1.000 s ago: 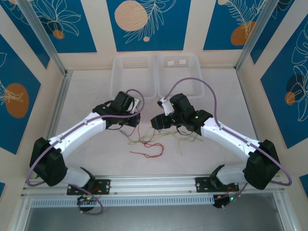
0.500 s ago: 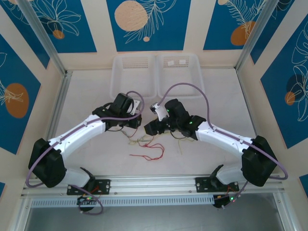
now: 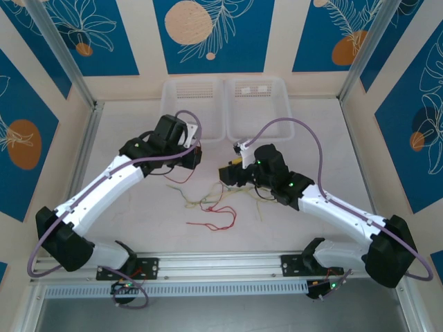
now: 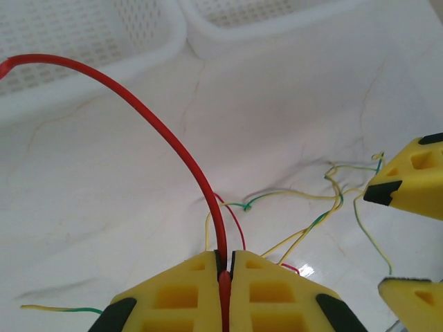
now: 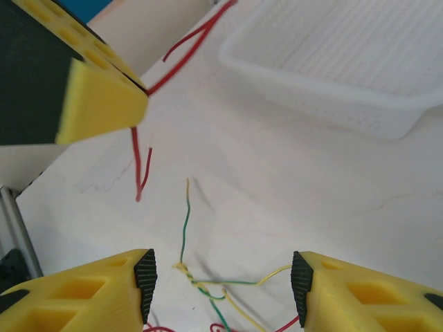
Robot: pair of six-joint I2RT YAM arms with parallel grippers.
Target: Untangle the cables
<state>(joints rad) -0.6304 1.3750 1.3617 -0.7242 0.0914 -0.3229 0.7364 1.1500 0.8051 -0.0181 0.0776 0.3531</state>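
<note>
Your left gripper has its jaws pinched tight on a red cable, which arches up from them toward the white baskets. Your right gripper hangs with jaws parted, gripping nothing, well above the yellow-green strands. The rest of the tangle lies on the worktop between both arms.

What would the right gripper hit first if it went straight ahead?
Probably the yellow-green cable, which lies well below the open right gripper, in line with the gap. After that comes the table. Depth is hard to judge here.
</note>
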